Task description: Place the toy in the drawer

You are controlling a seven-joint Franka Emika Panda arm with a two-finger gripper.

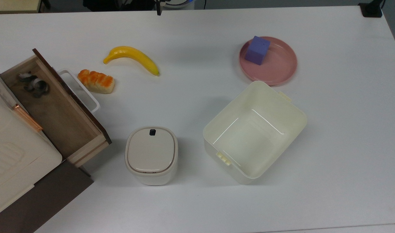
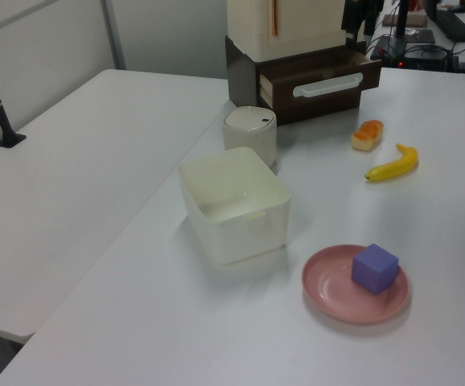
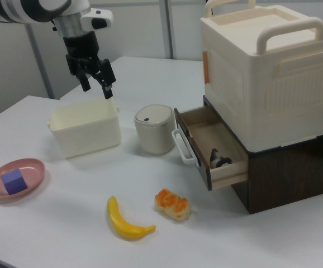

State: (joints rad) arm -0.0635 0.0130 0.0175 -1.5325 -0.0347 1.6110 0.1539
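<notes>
Toy [image 1: 33, 84]: one panda, lying inside the drawer at its far end in the top view; in the right view [image 3: 220, 161] it sits near the drawer's front corner.
Drawer [image 1: 71, 129]: one, pulled open, white loop handle toward the bread.
Gripper [image 3: 97, 82]: one, raised above the table in the right view, over the far rim of the bin, well apart from the drawer; its two fingers are spread and hold nothing.
Bin [image 1: 291, 124]: one, cream, open-topped, right of centre in the top view.
Canister [image 1: 151, 154]: one, lidded, between drawer and bin.
Bread [image 1: 96, 81]: one loaf, just beside the drawer handle.
Banana [image 1: 133, 57]: one, just right of the bread in the top view, farther off.
Plate [image 1: 281, 68]: one, pink, just beyond the bin.
Cube [image 1: 257, 50]: one, purple, on the plate's left part in the top view.
Case [image 3: 273, 72]: one, cream with handles, stacked on the dark cabinet above the drawer.
</notes>
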